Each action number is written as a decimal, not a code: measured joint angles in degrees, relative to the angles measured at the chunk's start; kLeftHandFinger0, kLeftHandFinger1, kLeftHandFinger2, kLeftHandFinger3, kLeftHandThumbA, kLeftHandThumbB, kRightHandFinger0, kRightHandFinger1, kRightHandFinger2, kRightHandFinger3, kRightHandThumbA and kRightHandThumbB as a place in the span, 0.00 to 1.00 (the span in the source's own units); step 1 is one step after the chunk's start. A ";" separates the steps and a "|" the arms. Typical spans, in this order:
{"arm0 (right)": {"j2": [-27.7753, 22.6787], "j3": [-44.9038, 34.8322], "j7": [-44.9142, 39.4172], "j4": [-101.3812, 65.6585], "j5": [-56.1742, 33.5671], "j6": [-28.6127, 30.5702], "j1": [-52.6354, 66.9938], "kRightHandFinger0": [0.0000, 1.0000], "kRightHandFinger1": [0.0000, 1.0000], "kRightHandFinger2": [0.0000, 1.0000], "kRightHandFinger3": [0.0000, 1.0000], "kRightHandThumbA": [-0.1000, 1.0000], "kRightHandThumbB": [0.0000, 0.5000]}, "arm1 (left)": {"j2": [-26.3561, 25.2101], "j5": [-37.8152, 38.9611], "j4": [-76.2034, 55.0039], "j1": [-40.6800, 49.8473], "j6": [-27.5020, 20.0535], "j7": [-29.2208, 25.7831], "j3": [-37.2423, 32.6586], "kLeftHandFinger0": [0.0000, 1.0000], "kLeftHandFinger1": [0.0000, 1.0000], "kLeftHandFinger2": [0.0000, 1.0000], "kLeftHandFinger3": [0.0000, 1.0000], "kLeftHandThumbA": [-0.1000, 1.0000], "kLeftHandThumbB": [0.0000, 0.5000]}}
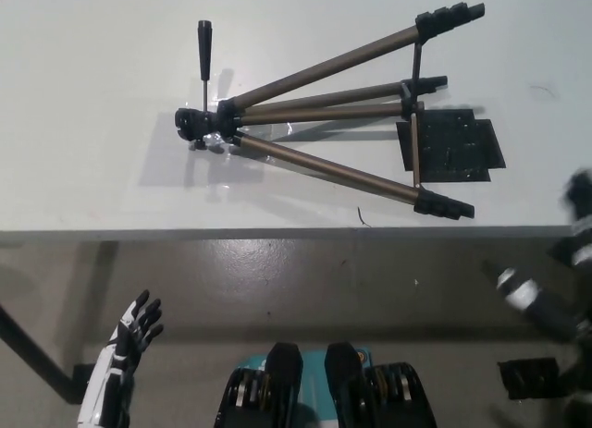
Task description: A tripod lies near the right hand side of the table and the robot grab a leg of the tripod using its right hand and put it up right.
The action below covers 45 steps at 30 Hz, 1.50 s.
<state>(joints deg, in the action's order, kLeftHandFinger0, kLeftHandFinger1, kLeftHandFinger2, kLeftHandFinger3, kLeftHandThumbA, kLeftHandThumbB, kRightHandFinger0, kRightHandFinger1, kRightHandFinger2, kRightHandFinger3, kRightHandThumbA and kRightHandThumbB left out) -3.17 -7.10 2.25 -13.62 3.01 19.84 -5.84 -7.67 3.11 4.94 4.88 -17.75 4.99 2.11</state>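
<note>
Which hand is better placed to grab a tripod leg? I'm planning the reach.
Right. The tripod lies with its leg ends toward the right hand, blurred at the table's right edge; the left hand rests low.

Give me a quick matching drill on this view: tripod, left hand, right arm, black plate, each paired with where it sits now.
Things:
1. tripod
2. left hand
3. right arm
4. black plate

Places:
A. flat on the table, under the tripod's leg ends
B. lower left, below the table edge, fingers apart
C. lying on its side on the table, legs spread toward the right
D. right edge, blurred, off the table

Pairs: 1-C, 2-B, 3-D, 4-A
</note>
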 measured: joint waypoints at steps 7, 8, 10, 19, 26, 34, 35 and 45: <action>-8.37 -2.23 -0.48 -2.50 1.87 -6.13 -15.55 1.00 1.00 1.00 1.00 0.92 0.69 | 0.12 0.33 -0.90 -0.07 0.01 0.18 -0.35 1.00 1.00 1.00 1.00 1.00 0.42; -9.14 -2.21 -0.65 -2.51 2.02 -6.67 -16.68 1.00 1.00 1.00 1.00 0.93 0.67 | 0.13 0.34 -0.88 -0.08 0.01 0.17 -0.35 1.00 1.00 1.00 1.00 1.00 0.42; -12.67 -1.59 -1.79 -2.31 3.01 -10.18 -21.77 1.00 1.00 1.00 1.00 0.89 0.70 | 0.15 0.42 -0.85 -0.12 0.02 0.17 -0.35 1.00 1.00 1.00 1.00 1.00 0.40; -20.83 6.22 -7.94 7.13 5.95 -19.53 -40.71 1.00 1.00 1.00 1.00 0.93 1.00 | 0.18 0.41 -0.72 -0.14 0.06 0.15 -0.35 1.00 1.00 1.00 1.00 1.00 0.51; -21.35 17.78 -13.96 23.58 10.02 -23.65 -54.93 1.00 1.00 1.00 1.00 0.90 1.00 | 0.16 0.39 -0.35 -0.11 0.06 0.15 -0.35 1.00 1.00 1.00 1.00 1.00 0.54; -19.66 35.78 -22.39 47.63 17.04 -26.11 -68.43 1.00 1.00 1.00 1.00 0.92 1.00 | 0.12 0.13 0.10 0.05 0.03 0.15 -0.46 1.00 1.00 1.00 1.00 1.00 0.56; -19.14 37.53 -23.43 49.86 17.87 -26.19 -69.73 1.00 1.00 1.00 1.00 0.92 1.00 | 0.12 0.09 0.24 0.09 0.02 0.15 -0.46 1.00 1.00 1.00 1.00 1.00 0.56; -12.52 47.23 -31.40 67.77 24.19 -27.83 -79.91 1.00 1.00 1.00 1.00 0.82 1.00 | 0.13 -0.50 0.30 0.82 -0.36 0.14 -0.86 1.00 1.00 1.00 1.00 1.00 0.54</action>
<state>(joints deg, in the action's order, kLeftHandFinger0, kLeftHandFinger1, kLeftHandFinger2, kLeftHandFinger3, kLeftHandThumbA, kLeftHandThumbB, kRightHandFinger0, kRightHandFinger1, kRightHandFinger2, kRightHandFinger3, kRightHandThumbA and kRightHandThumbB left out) -15.69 40.13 -29.15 54.15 27.21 -7.98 -85.75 -7.54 2.60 5.24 5.69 -18.11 5.13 1.25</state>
